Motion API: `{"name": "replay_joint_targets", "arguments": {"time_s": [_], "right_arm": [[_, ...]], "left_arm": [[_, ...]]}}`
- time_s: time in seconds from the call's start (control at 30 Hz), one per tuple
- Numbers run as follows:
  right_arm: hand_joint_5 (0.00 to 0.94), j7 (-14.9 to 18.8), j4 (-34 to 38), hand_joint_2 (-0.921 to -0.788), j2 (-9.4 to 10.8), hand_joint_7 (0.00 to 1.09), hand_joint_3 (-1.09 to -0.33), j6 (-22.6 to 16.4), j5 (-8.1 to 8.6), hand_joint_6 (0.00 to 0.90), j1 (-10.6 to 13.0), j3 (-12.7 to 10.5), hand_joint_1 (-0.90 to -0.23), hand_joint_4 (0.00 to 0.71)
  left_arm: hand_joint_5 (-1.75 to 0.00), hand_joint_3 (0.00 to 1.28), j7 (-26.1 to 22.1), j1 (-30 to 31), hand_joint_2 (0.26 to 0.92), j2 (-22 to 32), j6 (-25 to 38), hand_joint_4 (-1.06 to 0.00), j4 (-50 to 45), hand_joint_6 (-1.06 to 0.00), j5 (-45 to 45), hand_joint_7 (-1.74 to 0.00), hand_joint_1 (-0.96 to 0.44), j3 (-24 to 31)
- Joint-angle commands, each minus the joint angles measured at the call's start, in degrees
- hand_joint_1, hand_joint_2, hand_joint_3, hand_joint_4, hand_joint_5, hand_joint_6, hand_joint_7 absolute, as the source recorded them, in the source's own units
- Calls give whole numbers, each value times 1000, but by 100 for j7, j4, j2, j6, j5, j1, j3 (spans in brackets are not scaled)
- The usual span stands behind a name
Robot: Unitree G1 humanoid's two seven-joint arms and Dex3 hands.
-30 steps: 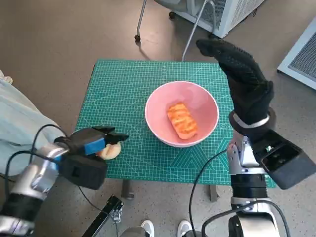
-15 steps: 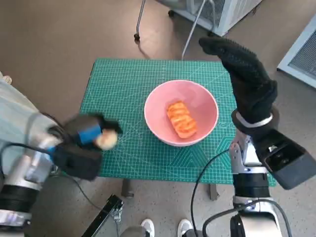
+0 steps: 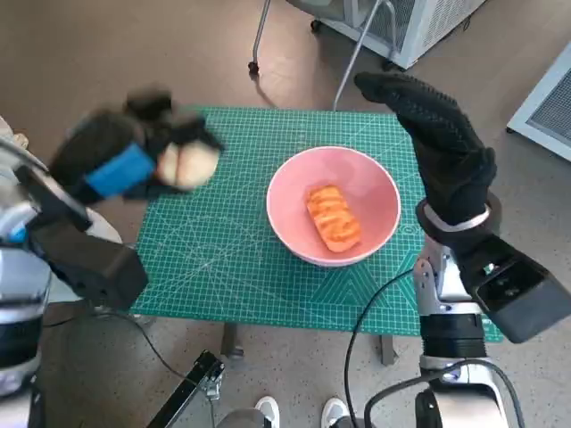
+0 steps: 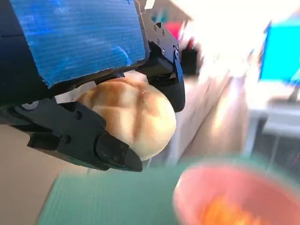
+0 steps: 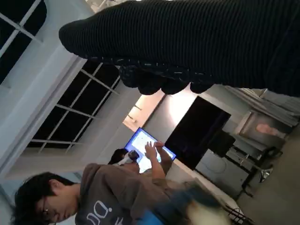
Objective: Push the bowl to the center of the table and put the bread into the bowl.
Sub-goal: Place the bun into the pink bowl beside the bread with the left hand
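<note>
A pink bowl (image 3: 332, 183) stands near the middle of the green cutting mat (image 3: 232, 259), with an orange piece of bread (image 3: 332, 217) lying in it. My left hand (image 3: 125, 152) is raised above the mat's left side and grips a pale round bun (image 3: 188, 165). In the left wrist view the bun (image 4: 131, 115) sits between the black fingers (image 4: 84, 138), with the bowl (image 4: 234, 197) blurred beyond. My right hand (image 3: 437, 134) is raised and points upward to the right of the bowl, holding nothing.
Chair legs (image 3: 259, 36) and a white appliance (image 3: 419, 22) stand beyond the table's far edge. A light blue cloth (image 3: 13, 169) lies at the left. Cables (image 3: 375, 330) hang by the table's near edge. In the right wrist view a person (image 5: 89, 197) is nearby.
My left hand has lifted the bun off the mat's near left corner and carried it up. The right hand and the bowl have stayed put.
</note>
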Motion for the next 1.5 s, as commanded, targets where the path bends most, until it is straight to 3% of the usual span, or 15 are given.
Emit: {"name": "replay_joint_targets", "arguments": {"time_s": [0.03, 0.2, 0.4, 0.5, 0.57, 0.6, 0.7, 0.83, 1.03, 1.2, 1.5], "right_arm": [[20, 93, 53, -921, -4, 851, -814, 78, 78, -1, 80, 8, -672, 283], [21, 119, 30, -921, 16, 850, -814, 92, 98, -1, 102, 12, -672, 282], [21, 124, -5, -921, 37, 851, -815, 110, 113, -1, 135, 22, -674, 282], [22, 115, -47, -921, 37, 850, -814, 128, 113, -1, 159, 23, -674, 282], [22, 108, -76, -921, 32, 850, -815, 136, 111, -1, 177, 20, -673, 282], [22, 104, -88, -921, 31, 850, -815, 138, 108, -1, 185, 19, -673, 282], [23, 105, -114, -921, 13, 849, -813, 141, 117, -1, 214, 2, -673, 282], [24, 95, -159, -921, -14, 845, -806, 151, 123, -1, 248, -26, -674, 284], [24, 68, -157, -921, -40, 841, -800, 150, 105, -1, 263, -79, -677, 283], [22, 36, -131, -921, -46, 840, -796, 152, 75, -1, 246, -112, -680, 279], [19, -46, -149, -921, -64, 825, -786, 211, 48, -1, 180, -171, -680, 275]], "left_arm": [[-1238, 128, -27, -456, 920, -442, 376, -559, -249, -620, 119, -1238, 1, -340], [-1244, 123, -95, -828, 921, -811, 398, -557, 33, -630, 287, -1222, 1, -769], [-1296, 139, 9, -1100, 921, -1318, -97, -534, 992, -618, 354, -1210, 0, -1249], [-1288, 152, -222, -1127, 921, -1526, 33, -538, 1388, -583, 347, -1251, -1, -1476], [-1012, 240, -551, -1109, 921, -1599, 329, -409, 1535, -485, 381, -1389, -167, -1661], [-752, 239, -694, -1100, 873, -1612, 468, -285, 1564, -321, 416, -1154, -125, -1735], [-297, 187, -1050, -1137, 818, -1673, 889, -156, 1671, -131, 599, -742, -80, -1975], [-88, 126, -989, -1071, 797, -1762, 880, -140, 1831, -89, 716, -551, -113, -2079], [-14, 77, -556, -917, 813, -1782, 254, -114, 2215, -93, 715, -475, -208, -2070], [-2, 55, -373, -853, 841, -1793, -25, -74, 2345, -39, 567, -450, -371, -1949], [-11, 106, 89, -705, 916, -1871, -582, -83, 2206, -7, -274, -483, -591, -1170]]}}
